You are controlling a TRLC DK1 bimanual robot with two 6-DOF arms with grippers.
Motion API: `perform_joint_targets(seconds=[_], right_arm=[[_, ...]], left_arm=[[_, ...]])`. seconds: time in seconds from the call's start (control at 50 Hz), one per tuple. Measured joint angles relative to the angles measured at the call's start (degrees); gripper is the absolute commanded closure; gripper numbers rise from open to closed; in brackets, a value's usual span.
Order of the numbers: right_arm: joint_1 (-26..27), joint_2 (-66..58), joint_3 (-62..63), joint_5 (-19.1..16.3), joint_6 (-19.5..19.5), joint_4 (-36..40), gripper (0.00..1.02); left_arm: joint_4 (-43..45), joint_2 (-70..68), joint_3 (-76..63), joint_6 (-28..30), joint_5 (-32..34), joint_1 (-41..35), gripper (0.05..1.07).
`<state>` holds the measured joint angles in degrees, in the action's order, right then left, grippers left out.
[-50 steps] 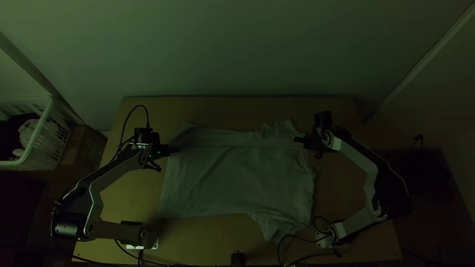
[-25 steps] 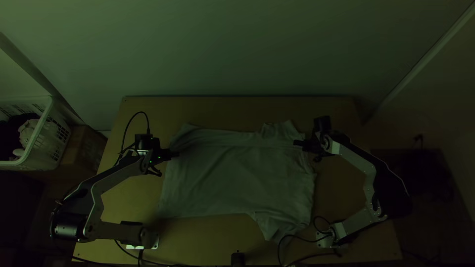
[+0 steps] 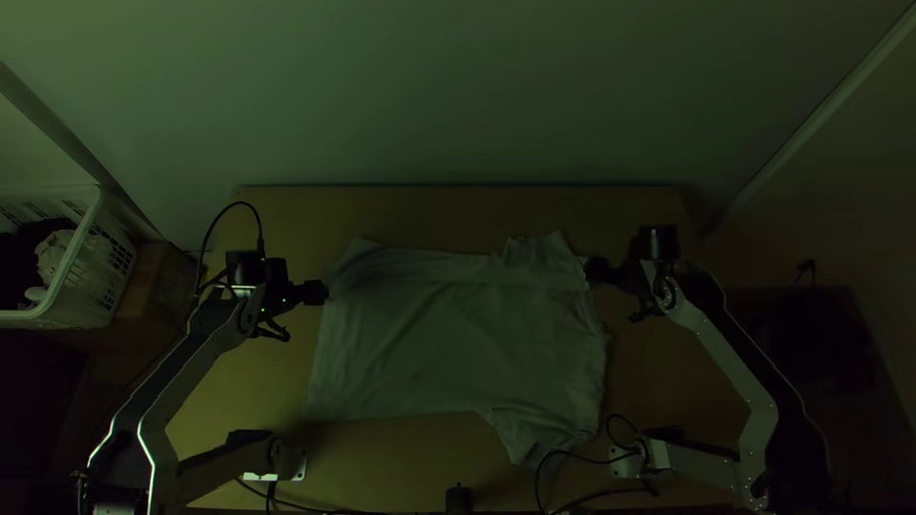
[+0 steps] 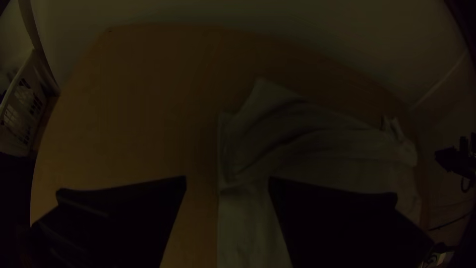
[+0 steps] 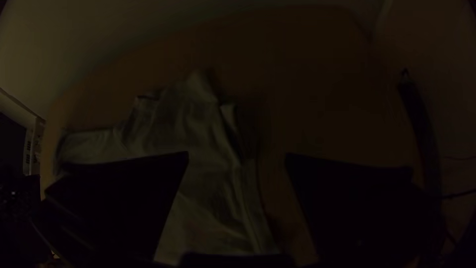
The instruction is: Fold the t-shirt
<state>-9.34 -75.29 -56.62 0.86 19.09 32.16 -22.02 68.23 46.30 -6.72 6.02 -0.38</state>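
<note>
A pale t-shirt [image 3: 458, 343] lies over the middle of the table, with a strip along its far side folded over and a sleeve sticking out at the near right. My left gripper [image 3: 315, 292] is at the shirt's far left edge, my right gripper [image 3: 593, 271] by its far right edge. In the left wrist view my left gripper [image 4: 227, 181] has its fingers wide apart, with the shirt [image 4: 322, 144] beyond them. The right wrist view shows my right gripper [image 5: 237, 156] spread too, the shirt's edge [image 5: 250, 198] running between its fingers. Nothing is held.
A white basket [image 3: 81, 272] with cloths stands left of the table [image 3: 458, 205], on a brown box [image 3: 153, 286]. A small black object [image 3: 459, 500] is at the near edge. Cables lie around the right arm's base, one touching the near sleeve.
Both grippers have risen, my left gripper a little and my right gripper somewhat more, still by the shirt's far corners. The shirt lies nearly as before.
</note>
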Motion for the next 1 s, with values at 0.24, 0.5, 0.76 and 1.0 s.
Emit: perform_joint_targets(seconds=[0.24, 0.5, 0.76, 1.0], right_arm=[[-1.55, 10.03, 0.00, 0.00, 0.02, 9.35, 0.04], [-2.67, 23.34, 1.53, -0.04, 3.63, 16.65, 0.04], [-3.52, 25.81, 3.74, -0.79, 8.07, 28.22, 0.05], [-7.98, 26.73, 4.63, -1.99, 9.90, 36.59, 0.05]], left_arm=[[-11.78, -10.32, 0.39, 2.05, 0.04, -0.92, 0.15], [-21.73, -19.41, 0.22, 3.93, 0.07, -0.98, 0.15], [-33.75, -23.19, 0.17, 3.91, 0.22, -0.46, 0.15], [-41.68, -25.64, -2.45, 3.76, 0.31, -2.19, 0.15]])
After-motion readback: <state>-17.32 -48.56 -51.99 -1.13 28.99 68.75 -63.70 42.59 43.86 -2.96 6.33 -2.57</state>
